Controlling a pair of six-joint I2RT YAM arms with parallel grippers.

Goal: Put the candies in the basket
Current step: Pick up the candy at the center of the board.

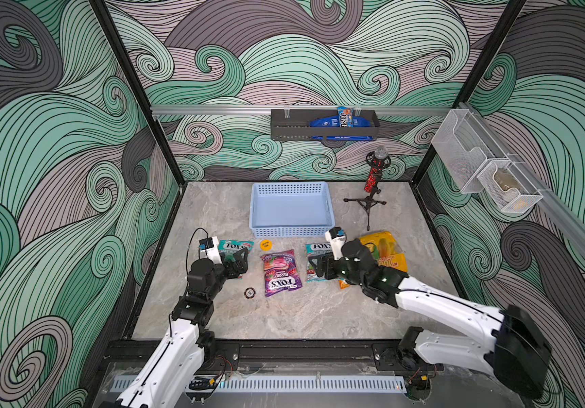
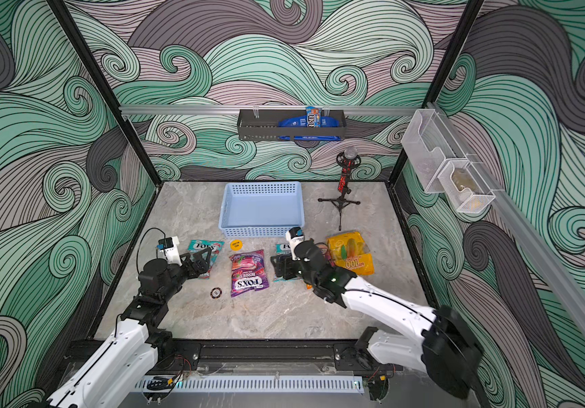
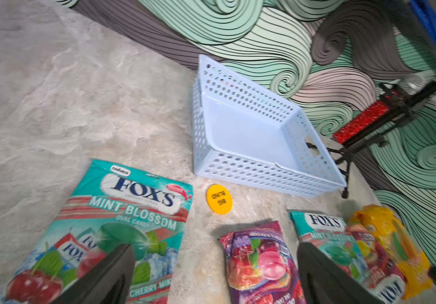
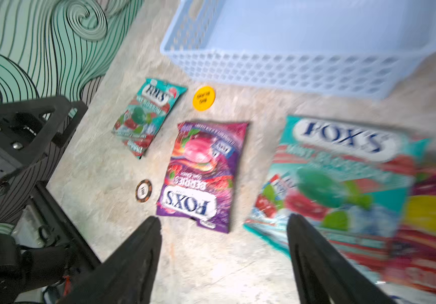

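Observation:
The light blue basket (image 1: 292, 231) (image 2: 261, 231) stands at the back middle with nothing in it. Before it lie a teal candy bag (image 1: 236, 245), a purple one (image 1: 280, 273), a second teal one (image 1: 314, 249) and a yellow one (image 1: 386, 250). An orange-red bag (image 3: 374, 255) lies tucked between the last two, mostly under my right arm. My left gripper (image 1: 239, 263) (image 3: 215, 246) hangs open over the left teal bag's near end. My right gripper (image 1: 315, 266) (image 4: 224, 218) is open and empty at the right teal bag's (image 4: 338, 179) near edge.
A small yellow disc (image 1: 266, 244) and a poker chip (image 1: 249, 293) lie among the bags. A microphone on a tripod (image 1: 372, 183) stands right of the basket. A dark shelf tray (image 1: 284, 130) with blue packets and wire-mesh bins (image 1: 488, 176) hang on the walls.

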